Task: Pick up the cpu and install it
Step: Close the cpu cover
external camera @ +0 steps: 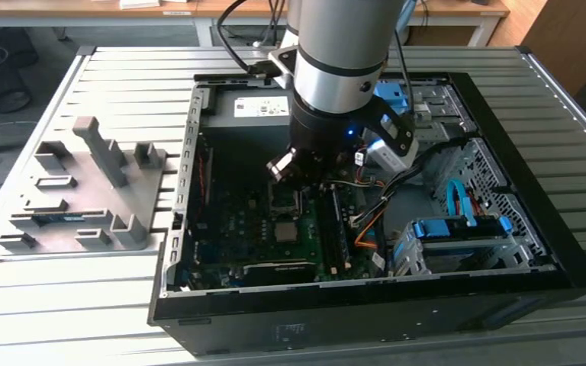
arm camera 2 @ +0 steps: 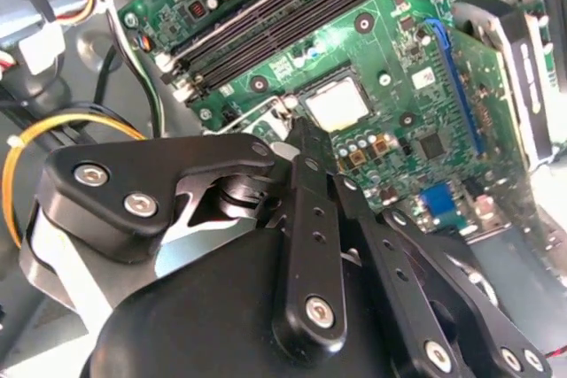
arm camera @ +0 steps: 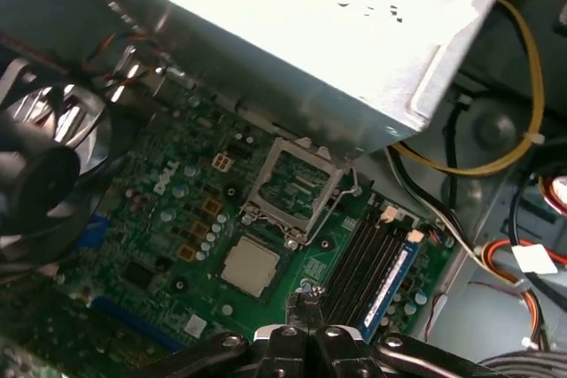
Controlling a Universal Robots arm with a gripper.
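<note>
Evidently closed on nothing, the end effector (arm camera: 306,300) hangs over the green circuit board (arm camera: 155,219) inside the open computer case (external camera: 375,313). Just past its tips the cpu (arm camera: 251,267) lies flat near the board's middle, beside the metal socket frame (arm camera: 297,188).

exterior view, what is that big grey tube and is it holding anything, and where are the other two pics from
The grey tube is a robot arm reaching into an open computer case on a slatted table. The exterior view comes from a camera off the arm; both wrist views come from cameras riding on it, looking past its black hand at the green circuit board. The hand looks shut and holds nothing. The silver chip lies flat on the board beside an open metal frame. A grey parts holder stands beside the case.
</note>
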